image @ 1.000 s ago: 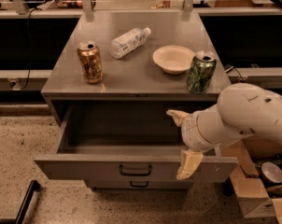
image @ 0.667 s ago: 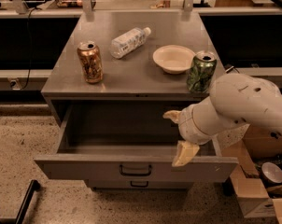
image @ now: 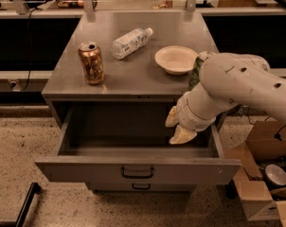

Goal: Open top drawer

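Note:
The top drawer [image: 86,171] is pulled far out from under the grey metal table, its deep grey inside showing bare. Its wide front panel has a dark centred bar handle [image: 137,173]. My gripper [image: 175,128] hangs over the right part of the drawer's inside, above its floor and apart from the handle. Its two cream fingers [image: 182,136] stand apart with nothing between them. The white arm comes in from the right.
On the tabletop [image: 133,74] stand a copper can [image: 91,63], a lying plastic bottle [image: 130,42], a cream bowl [image: 176,59] and a green can [image: 196,72] partly behind my arm. A lower drawer front [image: 141,187] shows below. A cardboard box [image: 263,174] sits at right.
My gripper and arm have moved left and back, from the drawer's front right edge to over its inside. The drawer has stayed open.

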Controlling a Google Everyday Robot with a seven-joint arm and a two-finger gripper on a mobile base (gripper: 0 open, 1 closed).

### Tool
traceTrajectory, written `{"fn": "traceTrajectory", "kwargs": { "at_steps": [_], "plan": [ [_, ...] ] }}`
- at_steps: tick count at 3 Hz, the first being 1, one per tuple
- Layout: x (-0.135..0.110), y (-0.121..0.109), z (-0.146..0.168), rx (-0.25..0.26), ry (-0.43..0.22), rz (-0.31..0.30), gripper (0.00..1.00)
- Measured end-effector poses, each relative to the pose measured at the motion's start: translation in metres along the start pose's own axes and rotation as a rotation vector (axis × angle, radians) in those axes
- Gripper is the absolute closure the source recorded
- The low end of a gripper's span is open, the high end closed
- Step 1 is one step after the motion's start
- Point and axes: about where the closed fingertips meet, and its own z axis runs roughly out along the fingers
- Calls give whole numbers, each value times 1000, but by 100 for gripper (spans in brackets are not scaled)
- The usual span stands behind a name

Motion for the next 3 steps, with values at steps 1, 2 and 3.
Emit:
{"fn": "traceTrajectory", "kwargs": {
  "at_steps": [1, 2, 3],
  "plan": [
    [5, -3, 25, -54, 17, 2, 71],
    [14, -3, 57, -99, 33, 26, 92],
    [20, -3, 86, -140, 38, 59, 100]
  ]
}}
